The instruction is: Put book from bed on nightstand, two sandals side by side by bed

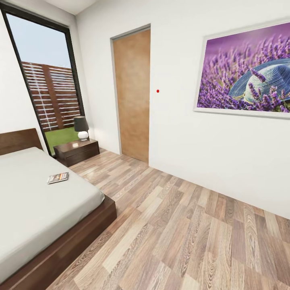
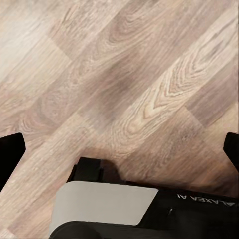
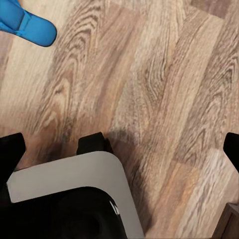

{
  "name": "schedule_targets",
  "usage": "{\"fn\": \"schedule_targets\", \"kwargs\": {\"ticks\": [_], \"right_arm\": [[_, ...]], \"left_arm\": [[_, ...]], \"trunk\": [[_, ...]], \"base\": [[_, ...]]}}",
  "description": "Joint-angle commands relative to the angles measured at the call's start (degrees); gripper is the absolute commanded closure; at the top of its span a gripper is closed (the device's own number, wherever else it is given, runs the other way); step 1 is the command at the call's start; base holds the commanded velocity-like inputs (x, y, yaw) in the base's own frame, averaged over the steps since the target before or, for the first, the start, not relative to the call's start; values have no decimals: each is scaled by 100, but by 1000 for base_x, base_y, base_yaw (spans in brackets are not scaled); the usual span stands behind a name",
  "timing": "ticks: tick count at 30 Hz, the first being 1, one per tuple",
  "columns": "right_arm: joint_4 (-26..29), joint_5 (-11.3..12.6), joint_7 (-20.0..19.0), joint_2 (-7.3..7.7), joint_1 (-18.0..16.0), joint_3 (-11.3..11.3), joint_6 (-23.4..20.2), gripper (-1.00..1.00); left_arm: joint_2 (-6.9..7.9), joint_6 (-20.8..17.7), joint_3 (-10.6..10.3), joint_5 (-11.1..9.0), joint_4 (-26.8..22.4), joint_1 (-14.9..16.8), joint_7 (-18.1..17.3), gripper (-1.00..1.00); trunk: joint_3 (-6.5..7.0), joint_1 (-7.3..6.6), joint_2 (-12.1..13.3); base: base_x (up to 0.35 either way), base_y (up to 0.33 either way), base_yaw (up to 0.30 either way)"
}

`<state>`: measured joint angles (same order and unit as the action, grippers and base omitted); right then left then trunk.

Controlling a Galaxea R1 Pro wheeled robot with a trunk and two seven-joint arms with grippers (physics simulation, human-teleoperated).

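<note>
Head view: white-walled bedroom with light-brown wood-plank floor (image 1: 181,233), large low platform bed (image 1: 36,201) with dark brown wooden frame and plain light-grey mattress along the view's left side, headboard at the far end. Small thin dark-grey paperback book (image 1: 58,177) with orange and white lettering lies flat on the mattress near the bed's floor-side edge, toward the headboard end. Low dark-brown wooden nightstand (image 1: 77,151) stands just beside the head of the bed, in the corner under the tall black-framed window (image 1: 46,84); black-shaded lamp with round white base (image 1: 81,128) sits on top of it. Brown wooden door (image 1: 132,94) closed in the far wall, next to the nightstand; framed picture of purple lavender and a blue hat (image 1: 245,72) hangs to the right of the door. Right wrist view: right gripper (image 3: 119,144) hangs over bare plank floor, black fingers (image 3: 11,149) at both picture edges spread wide, released, nothing between them; one end of a bright blue flat flip-flop sandal (image 3: 27,24) lies on the floor at the picture corner, well apart from the fingers. Left wrist view: left gripper (image 2: 119,149) also over plank floor, fingers (image 2: 10,157) spread wide apart, grasping nothing; grey and black robot body (image 2: 104,204) in the near part of the picture.
</note>
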<state>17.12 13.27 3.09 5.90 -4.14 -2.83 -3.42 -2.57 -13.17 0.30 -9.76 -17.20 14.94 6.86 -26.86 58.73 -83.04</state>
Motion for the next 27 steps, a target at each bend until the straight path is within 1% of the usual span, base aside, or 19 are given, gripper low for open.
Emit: {"fn": "schedule_targets", "kwargs": {"ticks": [1, 4, 5, 8, 12, 13, 15, 18, 21, 24, 27], "right_arm": [[77, 26, 14, -1, 1, -12, -78, -100], [252, 31, 24, 2, -4, -14, -206, -100], [472, 35, 33, 5, -6, -16, -336, -100], [775, 44, 45, 48, -7, -33, -472, -100], [1207, 129, 52, 223, -13, -131, -729, -100], [1422, 256, 48, 298, -17, -198, -909, -100], [1646, 439, 48, 353, -27, -246, -1115, -100], [1943, 763, 61, 408, -79, -288, -1454, -100], [2135, 1052, 69, 440, -206, -309, -1815, -100], [2235, 1253, 66, 456, -402, -320, -2137, -100], [2283, 1371, 67, 460, -611, -329, -2342, -100]], "left_arm": [[-53, -91, 2, -48, -15, 77, 29, -100], [-210, -246, -1, -42, -17, 299, 32, -100], [-351, -363, -2, -42, -19, 527, 33, -100], [-447, -457, 1, -52, -22, 763, 29, -100], [-535, -582, 4, -64, -23, 1093, 22, -100], [-560, -657, 4, -71, -25, 1235, 20, -100], [-576, -733, 5, -79, -26, 1367, 18, -100], [-585, -817, 5, -89, -31, 1531, 13, -100], [-590, -861, 5, -104, -36, 1659, 13, -100], [-585, -868, 1, -118, -54, 1772, 31, -100], [-569, -868, -1, -123, -124, 1881, 59, -100]], "trunk": [[-7, 0, -3], [-7, 0, -3], [-7, 0, -3], [-7, 0, -3], [-7, 0, -3], [-7, 0, -3], [-7, 0, -3], [-7, 0, -3], [-7, 0, -3], [-7, 0, -3], [-7, 0, -3]], "base": [[0, 0, 0], [0, 0, 0], [0, 0, 0], [0, 0, 0], [0, 0, 0], [0, 0, 0], [0, 0, 0], [0, 0, 0], [0, 0, 0], [0, 0, 0], [0, 0, 0]]}}
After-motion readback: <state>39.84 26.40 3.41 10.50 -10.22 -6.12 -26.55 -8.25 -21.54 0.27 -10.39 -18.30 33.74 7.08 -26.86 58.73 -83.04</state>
